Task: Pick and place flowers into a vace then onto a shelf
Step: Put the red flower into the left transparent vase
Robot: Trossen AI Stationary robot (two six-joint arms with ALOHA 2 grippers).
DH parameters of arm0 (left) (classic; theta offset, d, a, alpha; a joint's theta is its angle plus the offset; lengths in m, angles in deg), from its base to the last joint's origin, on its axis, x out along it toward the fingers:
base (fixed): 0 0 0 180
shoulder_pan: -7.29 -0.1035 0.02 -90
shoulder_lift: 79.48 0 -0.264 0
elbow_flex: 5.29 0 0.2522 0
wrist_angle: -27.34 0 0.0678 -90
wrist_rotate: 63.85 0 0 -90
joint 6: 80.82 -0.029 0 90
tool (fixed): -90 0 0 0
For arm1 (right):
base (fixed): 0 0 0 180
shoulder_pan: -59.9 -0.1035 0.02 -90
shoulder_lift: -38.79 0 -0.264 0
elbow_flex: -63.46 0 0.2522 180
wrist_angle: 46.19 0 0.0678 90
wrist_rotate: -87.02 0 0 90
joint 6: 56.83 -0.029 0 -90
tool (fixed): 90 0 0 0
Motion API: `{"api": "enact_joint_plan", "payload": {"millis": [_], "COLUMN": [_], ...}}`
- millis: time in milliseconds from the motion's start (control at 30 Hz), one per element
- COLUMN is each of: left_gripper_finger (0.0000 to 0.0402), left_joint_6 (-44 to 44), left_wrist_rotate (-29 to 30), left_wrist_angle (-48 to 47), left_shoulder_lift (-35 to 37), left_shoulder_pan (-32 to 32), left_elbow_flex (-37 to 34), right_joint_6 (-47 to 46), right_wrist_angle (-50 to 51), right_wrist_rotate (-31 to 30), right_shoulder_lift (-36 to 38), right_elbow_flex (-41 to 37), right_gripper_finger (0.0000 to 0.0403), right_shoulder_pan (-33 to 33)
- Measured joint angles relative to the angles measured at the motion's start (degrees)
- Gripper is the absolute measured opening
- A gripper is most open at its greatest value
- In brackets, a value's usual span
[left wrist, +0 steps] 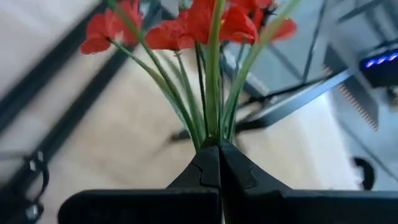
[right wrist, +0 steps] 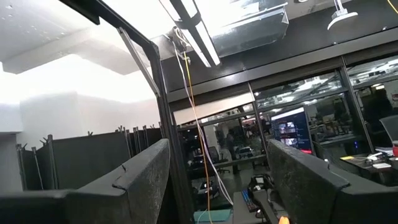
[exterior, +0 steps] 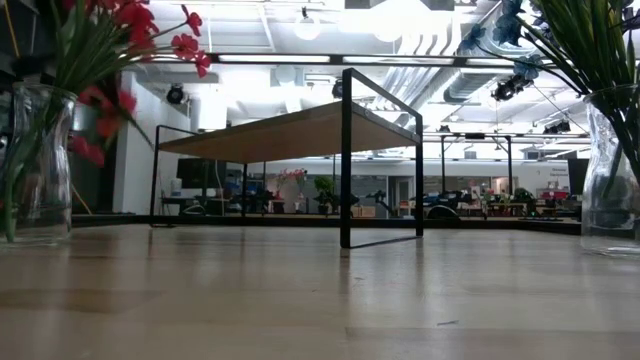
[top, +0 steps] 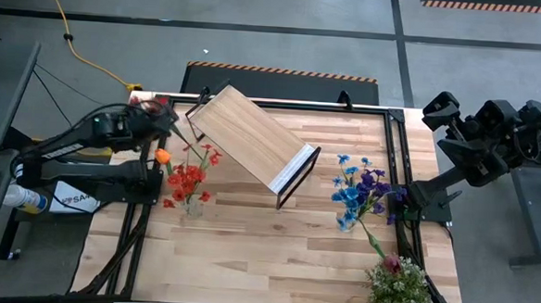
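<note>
The red flowers (top: 187,178) stood in a glass vase (top: 193,206) on the left side of the table (top: 274,254), near the tilted-looking shelf (top: 251,137) set mid-table. The left gripper (left wrist: 219,163) was pinched tight on a bunch of their green stems. Blue and purple flowers (top: 359,189) sat in another vase to the right. The right gripper (right wrist: 217,180) hung off the table's edge, fingers wide apart, holding nothing.

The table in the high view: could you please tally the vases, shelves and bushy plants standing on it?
Glass vases: 2 (red-flower vase, blue-flower vase)
Shelf: 1
Bushy green plant: 1
Total: 4
</note>
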Motion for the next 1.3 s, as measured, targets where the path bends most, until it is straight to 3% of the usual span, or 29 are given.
{"api": "enact_joint_plan", "payload": {"millis": [300, 533, 1033, 1300], "left_gripper_finger": [0.0024, 0.0024, 0.0024, 0.0024], "left_joint_6": [-13.2, -24.9, -43.7, -48.1], "left_wrist_rotate": [13.8, 18.0, 9.2, -6.6], "left_wrist_angle": [-4.0, -3.9, -3.7, -4.0], "left_shoulder_lift": [-0.5, -3.1, -15.1, -22.5], "left_shoulder_pan": [0.0, 0.0, 0.0, 0.0], "left_elbow_flex": [15.1, 25.1, 51.4, 63.7], "right_joint_6": [1.1, 1.2, 1.9, 2.3], "right_wrist_angle": [0.0, -0.4, -1.7, -1.7], "right_wrist_rotate": [0.0, 0.0, 0.0, 0.0], "right_shoulder_lift": [-0.1, -1.2, -1.9, -1.9], "right_elbow_flex": [0.0, 0.0, 0.0, 0.0], "right_gripper_finger": [0.0261, 0.0261, 0.0261, 0.0261], "right_shoulder_pan": [0.0, 0.0, 0.0, 0.0]}}
